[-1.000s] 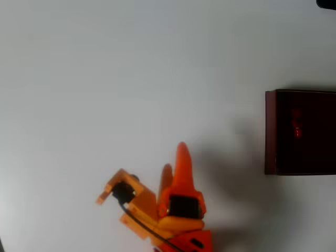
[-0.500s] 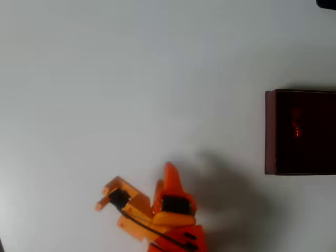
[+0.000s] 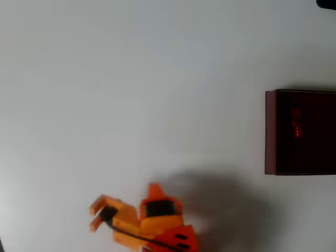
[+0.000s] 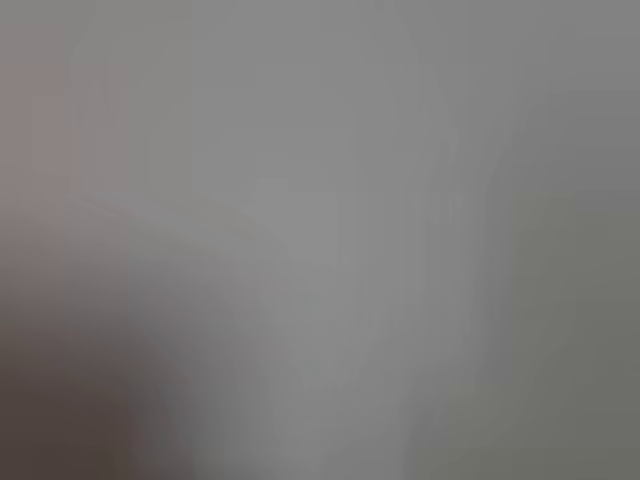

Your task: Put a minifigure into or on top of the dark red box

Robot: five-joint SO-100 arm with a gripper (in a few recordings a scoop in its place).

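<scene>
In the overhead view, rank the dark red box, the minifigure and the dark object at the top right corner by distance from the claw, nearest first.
Measured from the claw, low in the frame, left of centre:
1. The dark red box, at the right edge; its near wall comes first.
2. The minifigure, a red speck inside the box, just past that wall.
3. The dark object, at the top right corner.

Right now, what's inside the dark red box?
In the overhead view, the dark red box holds a small red minifigure on its near-black floor. Its right part runs past the picture's edge, so that end can't be checked. The gripper is far off.
</scene>
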